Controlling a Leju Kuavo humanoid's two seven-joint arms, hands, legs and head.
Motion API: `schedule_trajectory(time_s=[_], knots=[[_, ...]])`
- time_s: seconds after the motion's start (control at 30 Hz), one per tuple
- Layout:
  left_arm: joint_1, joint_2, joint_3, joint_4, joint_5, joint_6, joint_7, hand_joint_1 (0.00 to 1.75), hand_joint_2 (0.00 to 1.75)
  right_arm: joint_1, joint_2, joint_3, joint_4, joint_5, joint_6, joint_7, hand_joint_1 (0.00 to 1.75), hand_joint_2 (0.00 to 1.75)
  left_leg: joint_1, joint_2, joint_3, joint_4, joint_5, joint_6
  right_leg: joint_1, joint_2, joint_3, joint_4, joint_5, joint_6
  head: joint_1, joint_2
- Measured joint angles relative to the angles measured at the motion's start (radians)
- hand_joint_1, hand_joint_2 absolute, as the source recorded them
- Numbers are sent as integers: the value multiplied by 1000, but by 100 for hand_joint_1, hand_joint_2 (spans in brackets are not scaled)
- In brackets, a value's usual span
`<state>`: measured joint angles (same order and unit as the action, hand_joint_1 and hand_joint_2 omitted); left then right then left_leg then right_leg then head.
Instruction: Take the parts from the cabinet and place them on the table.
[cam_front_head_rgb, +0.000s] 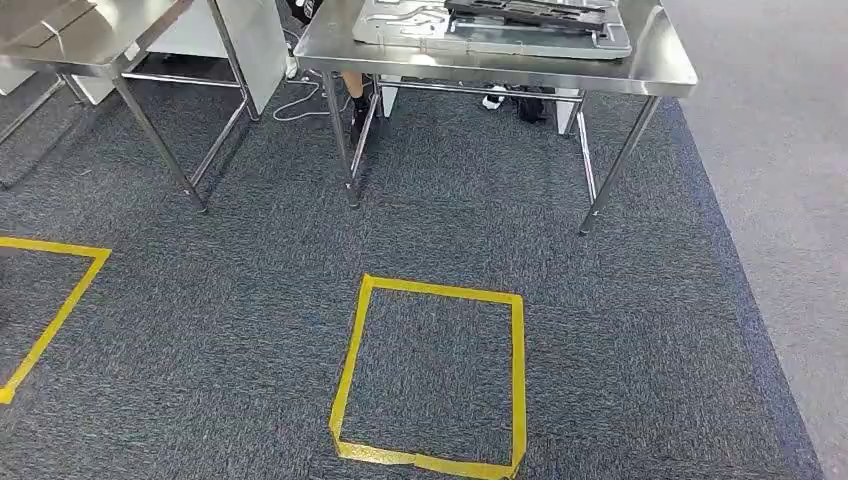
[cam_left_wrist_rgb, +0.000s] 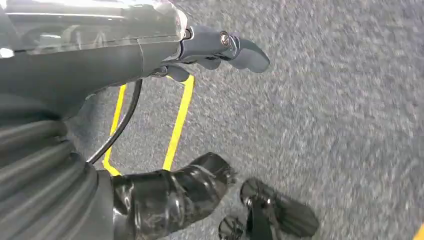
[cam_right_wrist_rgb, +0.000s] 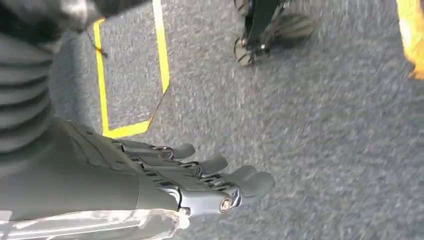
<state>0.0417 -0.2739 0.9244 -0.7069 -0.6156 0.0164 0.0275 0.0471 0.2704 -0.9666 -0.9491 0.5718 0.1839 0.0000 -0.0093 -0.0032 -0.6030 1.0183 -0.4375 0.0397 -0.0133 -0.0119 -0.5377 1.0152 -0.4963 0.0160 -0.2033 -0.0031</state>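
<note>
Parts, as far as they can be made out, lie on the far steel table (cam_front_head_rgb: 660, 60): a flat grey metal panel (cam_front_head_rgb: 420, 30) with cut-outs covers much of its top, and a dark, slatted piece (cam_front_head_rgb: 530, 12) rests on the panel toward the far edge; no cabinet can be made out. Going from the left, a second steel table (cam_front_head_rgb: 90, 45) with a brushed, shiny top stands at the far left on thin tubular legs, a white board (cam_front_head_rgb: 255, 45) leaning behind it. Near the left edge a corner of yellow tape (cam_front_head_rgb: 60, 300) marks the dark, speckled carpet (cam_front_head_rgb: 230, 330). Between the two tables a white cable (cam_front_head_rgb: 300, 100) trails over the floor, and under the right table a person's dark shoes (cam_front_head_rgb: 358, 110) show beside its legs. Nearer, in the middle, a full square of yellow tape (cam_front_head_rgb: 430, 380) lies flat on the carpet, its near edge wrinkled. To the right the carpet gives way to a paler grey floor (cam_front_head_rgb: 780, 150) along a slanting border. The left hand (cam_left_wrist_rgb: 210, 50) hangs over the carpet above a yellow tape line, its dark fingers gently curved and apart, grasping nothing; a ribbed grey cover and a thin black cable run behind it. The right hand (cam_right_wrist_rgb: 200, 175) likewise hangs above the carpet near a taped corner, its jointed fingers stretched out side by side and released, with nothing in them.
</note>
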Motion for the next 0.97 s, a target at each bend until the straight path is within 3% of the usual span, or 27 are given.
schedule_trajectory(time_s=[0.57, 0.6, 0.67, 0.7, 0.77, 0.8, 0.83, 0.87, 0.9, 0.93, 0.97], knots=[[50, 83, -337, 96, 234, -3, -9, 0, 0, 36, -93, 351, 195, -217, -69, -1, 0, 0, 0, 0, -1, 0, 0, 0, 0, 0, -1, 0, 0, 0, 0, 0], [51, 90, -353, 101, 247, -3, -10, 0, 0, 39, -97, 369, 204, -228, -74, -1, 0, 0, -9, 1, -3, 9, -3, 7, -10, 2, 0, -8, 6, 9, 0, 0], [51, 105, -395, 107, 278, -3, -11, 0, 0, 47, -106, 419, 236, -258, -84, -2, 0, 0, -9, -3, 2, -9, 2, 19, -9, -3, 6, -15, 9, 17, 0, 0], [51, 114, -414, 107, 291, -3, -12, 0, 0, 55, -108, 438, 251, -270, -87, -2, 0, 0, 4, -5, 12, -34, 19, 27, -7, -2, 12, -12, 5, 19, 0, 0], [44, 118, -453, 108, 319, -4, -14, 0, 0, 73, -126, 478, 293, -295, -97, -2, 0, 0, 0, -4, 18, -53, 28, 32, -8, 3, -12, 48, -53, 12, 0, 0], [39, 124, -470, 108, 329, -5, -15, 0, 0, 80, -129, 495, 311, -305, -100, -2, 0, 0, 0, -6, 14, -53, 31, 36, -6, 6, -41, 112, -99, 10, 0, 0], [32, 133, -501, 108, 349, -5, -16, 0, 0, 94, -141, 526, 337, -319, -104, -2, 0, 0, -3, -12, 7, -50, 32, 35, -6, 10, -91, 232, -164, 10, 0, 0], [29, 138, -514, 108, 358, -5, -18, 0, 0, 99, -143, 537, 359, -330, -105, -2, 0, 0, -3, -16, 4, -49, 34, 34, -7, 11, -108, 276, -184, 10, 0, 0], [22, 145, -527, 108, 366, -5, -18, 0, 0, 113, -151, 553, 377, -339, -111, -2, 0, 0, -3, -22, -3, -46, 36, 31, -7, 11, -115, 304, -187, 11, 0, 0], [15, 152, -540, 108, 377, -5, -19, 0, 0, 125, -154, 566, 396, -349, -115, -2, 0, 0, -3, -29, -9, -39, 37, 28, -8, 11, -92, 269, -160, 10, 0, 0], [7, 157, -555, 105, 388, -6, -19, 0, 0, 136, -159, 581, 418, -358, -118, -2, 0, 0, -2, -40, -15, -31, 39, 25, -11, 13, -49, 197, -123, 10, 0, 0]])
